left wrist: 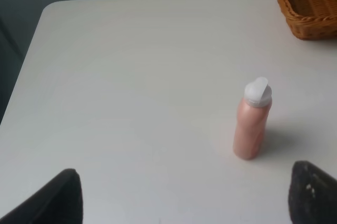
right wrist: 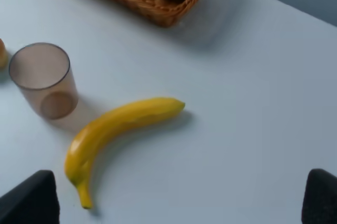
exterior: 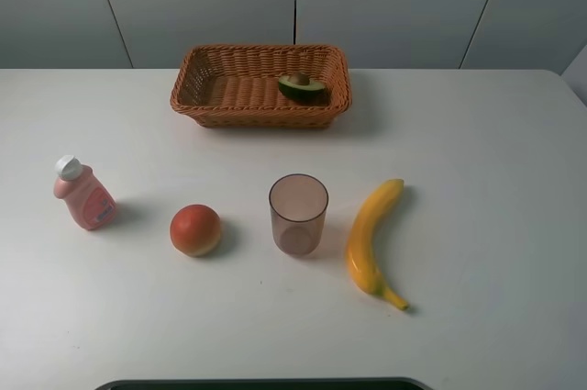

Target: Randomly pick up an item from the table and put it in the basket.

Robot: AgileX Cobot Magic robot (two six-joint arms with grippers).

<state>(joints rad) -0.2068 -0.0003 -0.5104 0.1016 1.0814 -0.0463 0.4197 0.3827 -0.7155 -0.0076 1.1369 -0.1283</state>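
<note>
Glossy halved avocado (exterior: pixel 302 88) in woven wicker basket (exterior: pixel 197 84)

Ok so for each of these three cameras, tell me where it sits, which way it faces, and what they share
Exterior high: mounted above the near edge, looking down across the white table to the woven brown wicker basket holding the halved avocado; no arm shows.
Left wrist: low on the left arm, facing the pink bottle with white cap; both dark fingertips of the left tool show.
Right wrist: on the right arm, facing the yellow banana and clear brownish cup; the right tool shows.
Shared: both wrist views catch the basket.
</note>
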